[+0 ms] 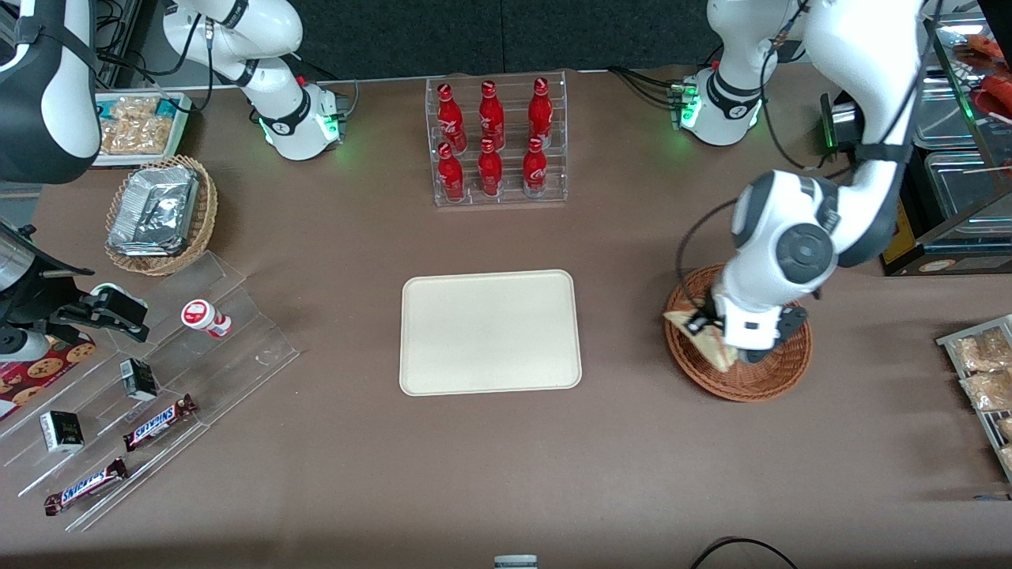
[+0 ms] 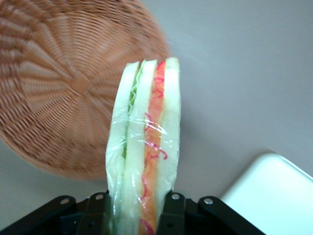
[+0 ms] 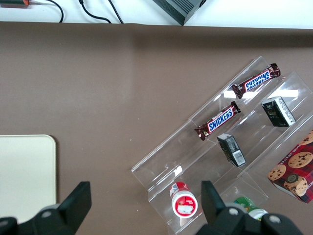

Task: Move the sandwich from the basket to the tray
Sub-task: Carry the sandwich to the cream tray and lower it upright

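Note:
My left gripper is shut on the sandwich, a plastic-wrapped wedge of white bread with green and red filling, and holds it above the reddish-brown wicker basket. In the left wrist view the sandwich stands between the two black fingers, with the basket below it, empty of other items, and a corner of the cream tray close by. The tray lies flat at the table's middle and holds nothing.
A clear rack of red bottles stands farther from the front camera than the tray. A tan basket with foil packets and a stepped acrylic rack with Snickers bars lie toward the parked arm's end. Snack bags lie at the working arm's end.

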